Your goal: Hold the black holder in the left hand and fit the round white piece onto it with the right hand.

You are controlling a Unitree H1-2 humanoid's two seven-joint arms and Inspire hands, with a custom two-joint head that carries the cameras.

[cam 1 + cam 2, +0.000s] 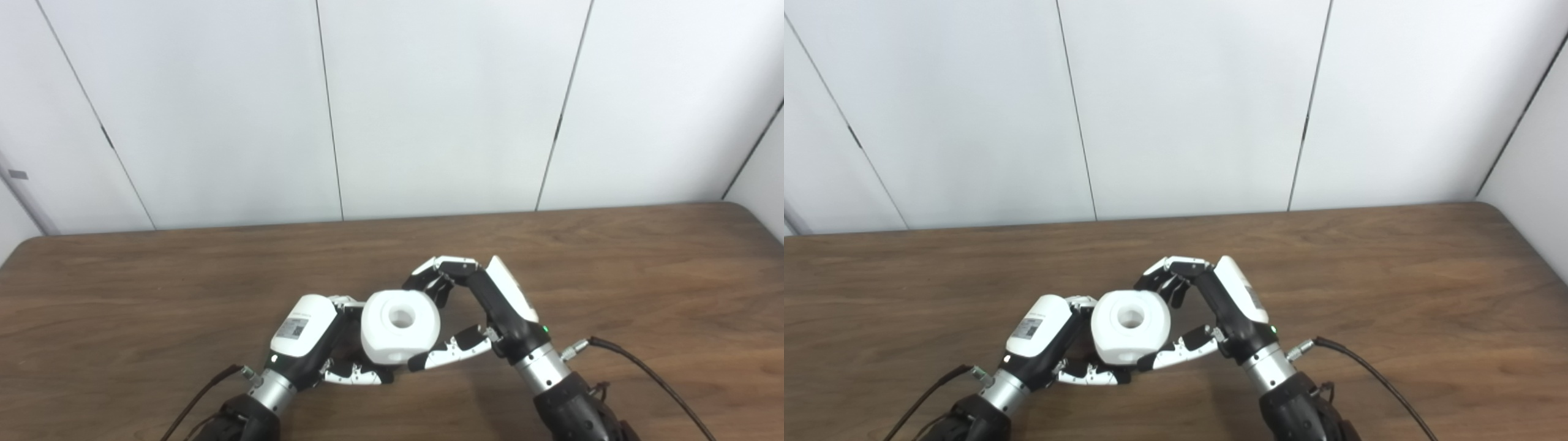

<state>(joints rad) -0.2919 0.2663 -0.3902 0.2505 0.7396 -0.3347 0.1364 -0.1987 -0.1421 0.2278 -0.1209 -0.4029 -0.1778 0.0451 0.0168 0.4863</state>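
Round white piece (399, 334) sits low over the surface (122, 294), between both arms. Right robot hand (474, 306) pinches it, thumb below, fingers behind, likely steadying it for seating. Left robot hand (318, 346) is curled under it; black holder is hidden, so its grip can't be told.

Bare table (643, 294) around both hands

A lab-like room: bare wooden table (184, 288) against plain white wall panels (429, 104).

Both hands, left hand (306, 343) and right hand (490, 306), cup the round white piece (400, 327).
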